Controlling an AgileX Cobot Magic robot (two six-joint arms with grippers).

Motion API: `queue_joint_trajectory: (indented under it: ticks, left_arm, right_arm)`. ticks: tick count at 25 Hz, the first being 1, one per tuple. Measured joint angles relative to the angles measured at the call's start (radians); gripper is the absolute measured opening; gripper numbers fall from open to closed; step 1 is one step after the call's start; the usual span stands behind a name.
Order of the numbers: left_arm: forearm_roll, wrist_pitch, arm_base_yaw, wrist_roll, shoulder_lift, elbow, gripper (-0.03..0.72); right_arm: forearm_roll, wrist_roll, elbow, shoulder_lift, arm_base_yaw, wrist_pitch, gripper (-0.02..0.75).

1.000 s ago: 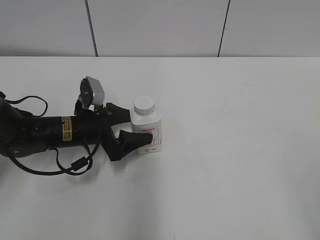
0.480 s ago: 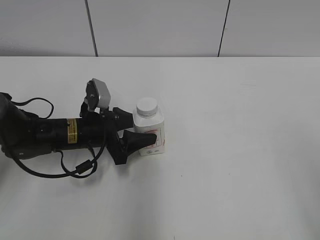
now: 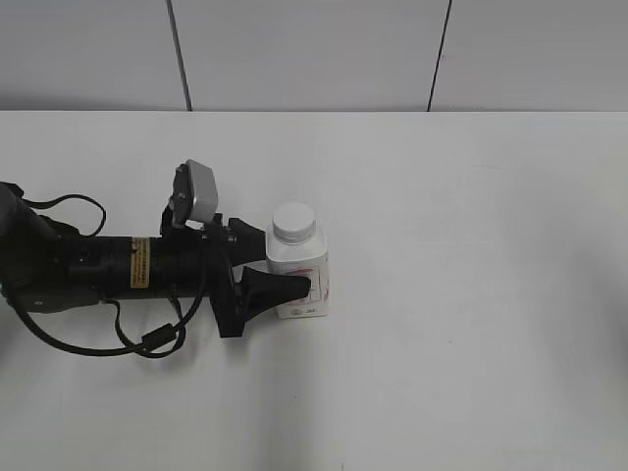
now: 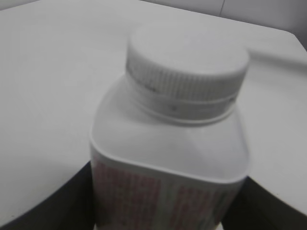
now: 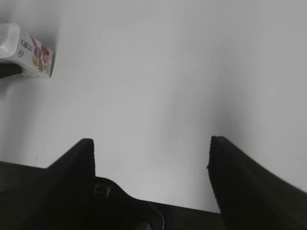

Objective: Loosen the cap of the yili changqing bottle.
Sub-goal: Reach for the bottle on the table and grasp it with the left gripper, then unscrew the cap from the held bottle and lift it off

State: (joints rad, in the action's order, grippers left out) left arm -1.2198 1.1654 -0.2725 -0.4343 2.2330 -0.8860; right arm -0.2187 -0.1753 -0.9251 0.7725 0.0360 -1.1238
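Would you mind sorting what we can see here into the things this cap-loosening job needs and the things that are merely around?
Belongs to the job:
- yili changqing bottle, upright
- cap, on the bottle's neck
- left gripper, fingers either side of the bottle's body
- right gripper, open over bare table, away from the bottle

Just around:
- table
- panelled wall
- nothing else lies loose

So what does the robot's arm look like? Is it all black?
Mostly. The left arm is a thick black tube with a yellow sticker and looping black cables. A small grey camera box sits on its wrist. The left gripper has black, pointed fingers. The right gripper has wide black fingers too.
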Motion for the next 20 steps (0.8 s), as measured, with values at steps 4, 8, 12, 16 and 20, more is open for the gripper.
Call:
queue_joint_trajectory:
  ticks: [4,8,12,16,20]
  left_arm:
    - [-0.052,0.002,0.000,0.000,0.000,0.000,0.439]
    - [-0.075,0.005,0.000,0.000,0.000,0.000,0.439]
    - [-0.077,0.005,0.000,0.000,0.000,0.000,0.439]
    - [-0.077,0.004,0.000,0.000,0.000,0.000,0.439]
    - [-0.078,0.004,0.000,0.000,0.000,0.000,0.439]
  right_arm:
    - [-0.073,-0.072,-0.127,0.222,0.000,-0.077,0.582]
    - [-0.093,-0.085,-0.246,0.380,0.037,-0.087,0.582]
    - [-0.073,-0.087,-0.345,0.499,0.140,-0.087,0.582]
    - [-0.027,-0.071,-0.425,0.597,0.277,-0.088,0.582]
    - [-0.002,-0.039,-0.501,0.708,0.395,-0.089,0.582]
